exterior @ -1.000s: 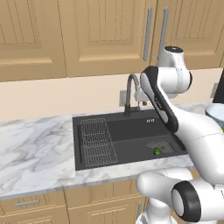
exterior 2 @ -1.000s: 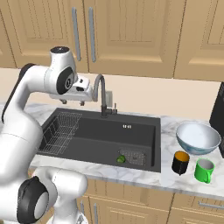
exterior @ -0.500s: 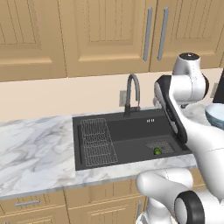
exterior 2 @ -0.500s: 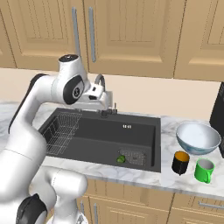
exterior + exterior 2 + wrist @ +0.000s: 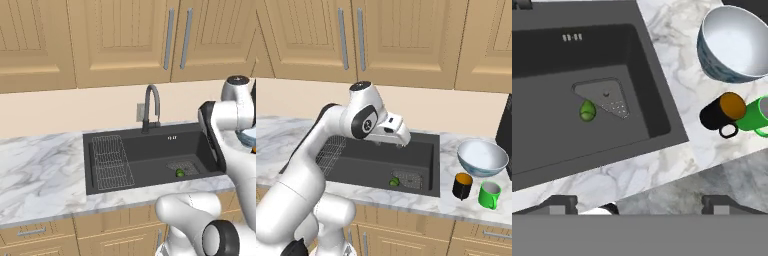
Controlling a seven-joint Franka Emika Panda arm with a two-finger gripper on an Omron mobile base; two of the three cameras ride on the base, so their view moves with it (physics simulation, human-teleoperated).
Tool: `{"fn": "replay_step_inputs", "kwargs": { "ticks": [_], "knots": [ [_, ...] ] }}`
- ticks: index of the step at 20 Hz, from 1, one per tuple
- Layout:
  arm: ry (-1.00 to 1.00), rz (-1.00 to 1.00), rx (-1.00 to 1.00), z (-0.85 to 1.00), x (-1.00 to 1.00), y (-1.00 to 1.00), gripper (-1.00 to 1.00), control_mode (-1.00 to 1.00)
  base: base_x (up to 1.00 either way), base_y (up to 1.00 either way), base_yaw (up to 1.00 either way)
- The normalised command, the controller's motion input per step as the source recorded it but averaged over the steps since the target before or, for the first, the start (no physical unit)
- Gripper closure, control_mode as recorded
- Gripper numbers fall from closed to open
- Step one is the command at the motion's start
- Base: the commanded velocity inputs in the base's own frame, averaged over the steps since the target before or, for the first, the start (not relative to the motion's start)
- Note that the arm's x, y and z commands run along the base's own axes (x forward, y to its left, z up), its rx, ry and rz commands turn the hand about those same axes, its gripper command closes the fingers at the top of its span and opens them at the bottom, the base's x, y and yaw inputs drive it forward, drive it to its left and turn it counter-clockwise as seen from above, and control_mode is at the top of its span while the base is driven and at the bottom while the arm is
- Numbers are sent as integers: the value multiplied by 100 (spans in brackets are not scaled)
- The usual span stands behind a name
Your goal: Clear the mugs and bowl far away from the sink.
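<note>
The gripper hung above the dark sink, its fingers set wide apart with nothing between them. On the marble counter right of the basin sat the pale blue bowl; just in front of it stood a black mug with an orange inside and a green mug (the two nearly touching). A small green object lay beside the drain.

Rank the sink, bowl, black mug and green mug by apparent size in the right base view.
1. sink
2. bowl
3. black mug and green mug: look alike in size, so no ranking between them.
</note>
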Motion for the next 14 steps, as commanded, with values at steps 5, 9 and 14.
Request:
{"fn": "replay_step_inputs", "kwargs": {
  "ticks": [5, 9, 14],
  "knots": [
    [-9, -47, 1, -43, -22, -89, -100, -100, 0, 0, 0],
    [-13, -37, 9, -40, -23, -62, -100, -100, 0, 0, 0],
    [-8, -21, 5, -2, -6, -66, -100, -100, 0, 0, 0]
  ]
}}
